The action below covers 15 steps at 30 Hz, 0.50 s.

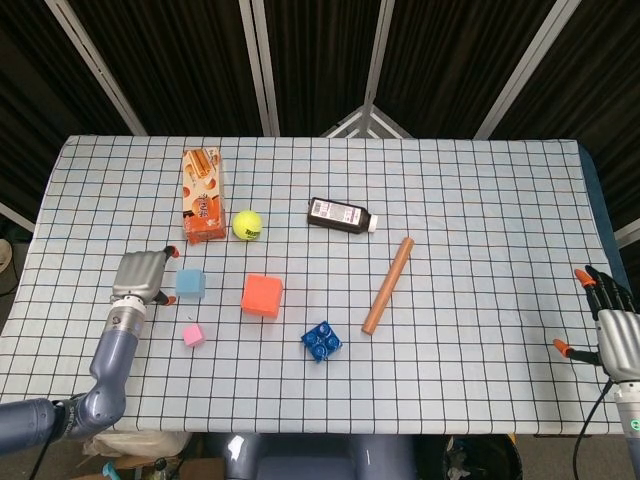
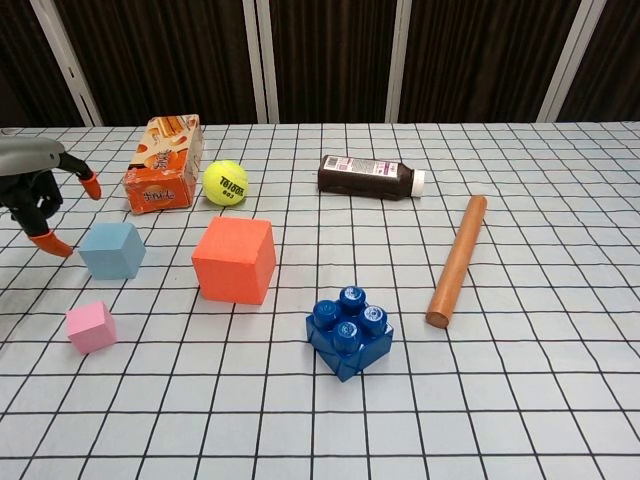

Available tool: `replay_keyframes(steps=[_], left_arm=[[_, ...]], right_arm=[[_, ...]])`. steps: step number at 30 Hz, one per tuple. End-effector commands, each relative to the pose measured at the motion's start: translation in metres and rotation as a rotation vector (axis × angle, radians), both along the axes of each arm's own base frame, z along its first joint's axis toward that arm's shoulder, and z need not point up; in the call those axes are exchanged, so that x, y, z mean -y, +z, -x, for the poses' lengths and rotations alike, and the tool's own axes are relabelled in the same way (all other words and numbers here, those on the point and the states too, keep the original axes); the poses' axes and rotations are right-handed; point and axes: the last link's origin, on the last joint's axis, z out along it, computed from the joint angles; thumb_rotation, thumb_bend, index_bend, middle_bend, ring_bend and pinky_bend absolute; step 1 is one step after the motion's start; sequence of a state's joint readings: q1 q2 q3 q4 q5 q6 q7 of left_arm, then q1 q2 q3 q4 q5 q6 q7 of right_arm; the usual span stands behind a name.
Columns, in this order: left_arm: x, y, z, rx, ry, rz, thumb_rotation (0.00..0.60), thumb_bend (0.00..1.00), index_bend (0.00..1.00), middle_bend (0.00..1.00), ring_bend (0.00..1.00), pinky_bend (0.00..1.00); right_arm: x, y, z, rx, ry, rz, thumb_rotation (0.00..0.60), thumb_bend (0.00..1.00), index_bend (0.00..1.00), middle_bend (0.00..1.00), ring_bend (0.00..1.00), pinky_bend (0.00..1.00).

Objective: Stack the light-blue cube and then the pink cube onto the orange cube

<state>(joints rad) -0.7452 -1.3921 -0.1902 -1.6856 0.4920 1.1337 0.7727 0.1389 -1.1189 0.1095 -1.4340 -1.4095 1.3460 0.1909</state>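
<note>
Three cubes sit apart on the checked table (image 1: 480,200), none stacked: light-blue cube (image 1: 190,283) at left, pink cube (image 1: 193,335) just in front of it toward the robot, orange cube (image 1: 262,295) to the right of the blue one. Left hand (image 1: 142,277) is just beside the light-blue cube on its outer side, fingers spread with orange tips pointing at the cube, holding nothing; chest view shows a gap between the fingertips (image 2: 50,243) and the cube face, so not touching. Right hand (image 1: 612,325) is far off at the table's right edge near the robot, fingers apart, nothing in it, well away from all three cubes. Other stuff: orange snack box (image 1: 202,194) lying at the back left, tennis ball (image 1: 247,224) just beside it, dark bottle (image 1: 343,215) on its side with white cap pointing right, wooden dowel (image 1: 388,285) lying diagonally right of centre, blue studded brick (image 1: 321,342) in front of the orange cube and slightly to its right. All of these stand apart from the cubes.
</note>
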Motion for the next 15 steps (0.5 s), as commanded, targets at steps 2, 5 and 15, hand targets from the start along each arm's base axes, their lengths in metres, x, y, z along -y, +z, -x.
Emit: replay_keyframes(steps=[2, 5, 15], left_arm=[[-0.004, -0.006, -0.001, -0.012, 0.006, 0.007, 0.600, 0.20, 0.27, 0.79, 0.71, 0.82], [-0.007, -0.011, -0.002, -0.012, 0.007, 0.018, 0.600, 0.22, 0.28, 0.79, 0.71, 0.82], [-0.011, -0.021, -0.004, -0.015, -0.003, 0.046, 0.600, 0.23, 0.31, 0.79, 0.71, 0.82]], right_arm=[[0.000, -0.001, 0.000, 0.000, -0.001, -0.004, 0.600, 0.07, 0.00, 0.04, 0.02, 0.12], [0.000, -0.001, 0.000, -0.002, -0.005, -0.005, 0.600, 0.07, 0.00, 0.04, 0.02, 0.12], [0.001, -0.001, 0.001, 0.000, -0.015, -0.012, 0.600, 0.07, 0.00, 0.04, 0.02, 0.12]])
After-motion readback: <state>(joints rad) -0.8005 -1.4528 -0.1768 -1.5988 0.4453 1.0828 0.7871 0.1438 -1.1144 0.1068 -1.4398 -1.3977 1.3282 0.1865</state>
